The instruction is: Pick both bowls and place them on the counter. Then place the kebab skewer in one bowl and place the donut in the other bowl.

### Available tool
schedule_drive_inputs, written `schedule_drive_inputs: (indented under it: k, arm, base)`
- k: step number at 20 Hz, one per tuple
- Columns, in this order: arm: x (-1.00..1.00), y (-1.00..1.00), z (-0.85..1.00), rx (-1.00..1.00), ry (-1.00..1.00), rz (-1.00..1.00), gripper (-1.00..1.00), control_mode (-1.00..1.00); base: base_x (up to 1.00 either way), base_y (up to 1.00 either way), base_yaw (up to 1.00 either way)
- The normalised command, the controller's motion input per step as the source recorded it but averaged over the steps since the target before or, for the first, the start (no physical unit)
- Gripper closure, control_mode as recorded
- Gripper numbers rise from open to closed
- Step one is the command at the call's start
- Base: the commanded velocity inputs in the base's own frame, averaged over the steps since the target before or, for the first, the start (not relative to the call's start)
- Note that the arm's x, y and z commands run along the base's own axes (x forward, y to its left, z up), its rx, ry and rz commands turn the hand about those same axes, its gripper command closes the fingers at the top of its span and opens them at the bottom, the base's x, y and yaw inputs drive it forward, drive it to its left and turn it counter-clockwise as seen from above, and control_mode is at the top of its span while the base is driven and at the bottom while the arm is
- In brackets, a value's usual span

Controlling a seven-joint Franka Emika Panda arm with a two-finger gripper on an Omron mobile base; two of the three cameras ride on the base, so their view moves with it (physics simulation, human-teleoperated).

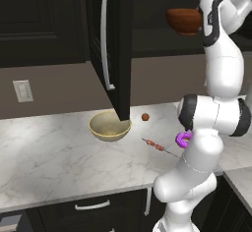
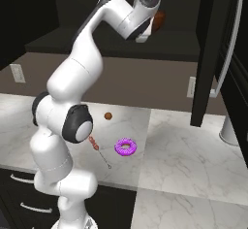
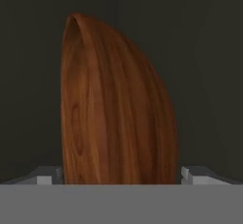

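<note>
Cream bowl (image 1: 110,126) on counter (image 1: 49,152), empty.

Small brown ball (image 1: 145,117), wall outlet (image 1: 22,90)

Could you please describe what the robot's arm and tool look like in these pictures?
The arm is glossy white, built of rounded, tube-like segments with dark grey-black bands and caps at the joints. The tool shows two small pale grey finger tips. No cables are visible.
</note>
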Motion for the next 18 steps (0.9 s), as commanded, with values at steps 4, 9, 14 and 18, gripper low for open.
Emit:
schedule_drive_inputs:
  k: [4, 9, 14, 18]
  arm:
    - [-0.04, -0.05, -0.05, -0.02, 0.01, 0.06, 1.0, -1.0]
    - [-0.4, -0.07, -0.18, 0.0, 0.05, 0.06, 1.0, -1.0]
    - [-0.68, -0.02, -0.15, 0.0, 0.0, 0.04, 1.0, -1.0]
    - [-0.72, 0.1, -0.02, 0.0, -0.01, 0.04, 1.0, -1.0]
  base:
    - [0.0, 0.0, 0.0]
    - [0.0, 0.0, 0.0]
    - [0.0, 0.0, 0.0]
    - [0.0, 0.0, 0.0]
